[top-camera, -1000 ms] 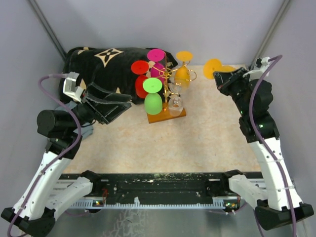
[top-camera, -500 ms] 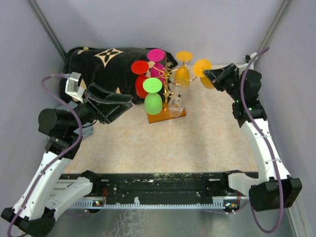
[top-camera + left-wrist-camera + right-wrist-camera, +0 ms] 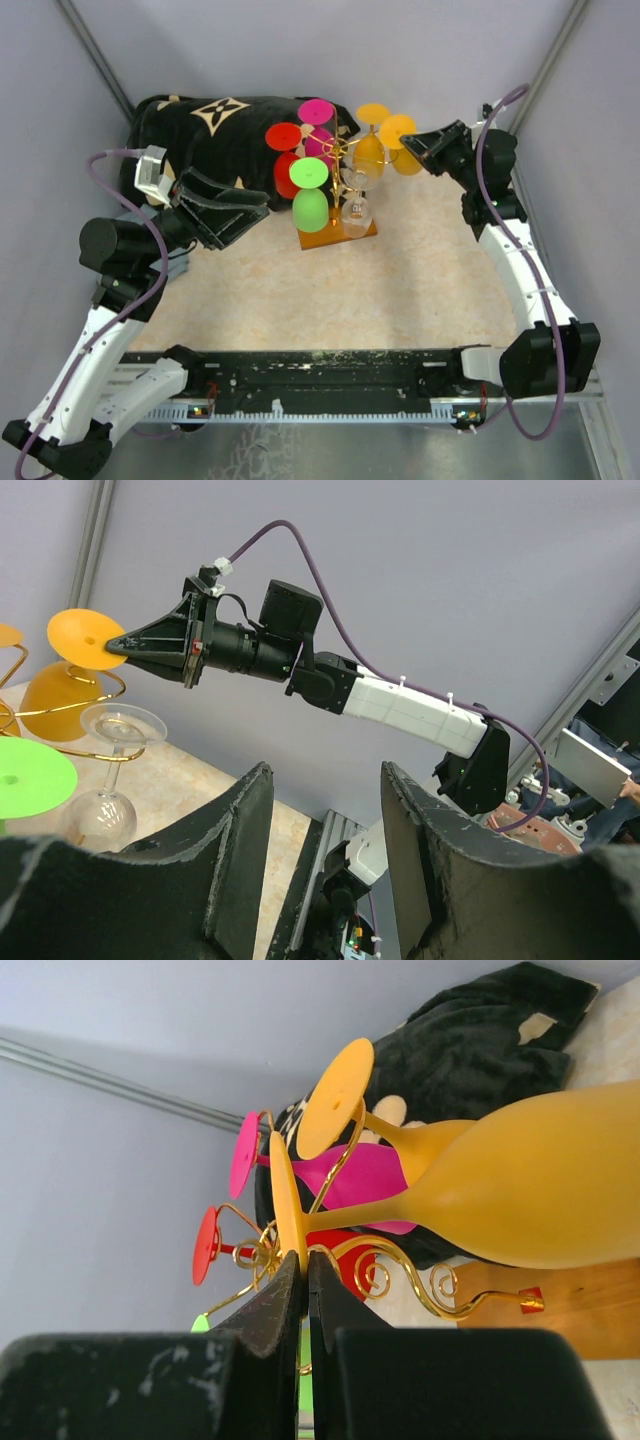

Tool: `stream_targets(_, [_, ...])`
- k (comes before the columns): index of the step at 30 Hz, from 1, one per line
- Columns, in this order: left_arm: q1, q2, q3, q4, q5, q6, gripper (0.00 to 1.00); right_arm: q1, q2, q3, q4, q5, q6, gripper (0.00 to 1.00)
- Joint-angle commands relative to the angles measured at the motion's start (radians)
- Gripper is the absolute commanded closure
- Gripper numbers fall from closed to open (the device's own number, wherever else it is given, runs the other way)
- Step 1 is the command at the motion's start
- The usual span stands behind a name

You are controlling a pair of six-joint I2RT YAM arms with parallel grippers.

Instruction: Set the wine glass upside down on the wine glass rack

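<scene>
My right gripper (image 3: pixel 408 143) is shut on the rim of the foot of an orange wine glass (image 3: pixel 398 131). The glass is held foot up, its bowl (image 3: pixel 530 1195) hanging below, right beside the rack's right-hand arms. The wine glass rack (image 3: pixel 338 232) is gold wire with curled arms (image 3: pixel 400 1260) on a wooden base. On it hang a second orange glass (image 3: pixel 372 114), a pink one (image 3: pixel 316 111), a red one (image 3: pixel 283 136), a green one (image 3: pixel 309 172) and a clear one (image 3: pixel 356 208). My left gripper (image 3: pixel 255 205) hovers open left of the rack with nothing between its fingers (image 3: pixel 240 850).
A black patterned bag (image 3: pixel 200 125) lies at the back left, behind the rack. The grey walls close in at the back and on both sides. The right arm (image 3: pixel 400 705) stretches across toward the rack.
My right arm has swung left from the back right corner to the rack's right side, carrying the orange glass with it. The left arm has stayed where it was.
</scene>
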Motion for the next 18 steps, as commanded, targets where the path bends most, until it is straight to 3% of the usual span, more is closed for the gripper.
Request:
stream_targets(1, [0.003,0.0,0.01,0.003,-0.01,0.02,0.47,-0.008,0.015,0.074,0.105,-0.061,0.023,1.0])
stream_targets(18, [0.003,0.011,0.003,0.018,-0.009,0.004,0.47,-0.008,0.067,0.117,0.095,-0.206,0.04,1.0])
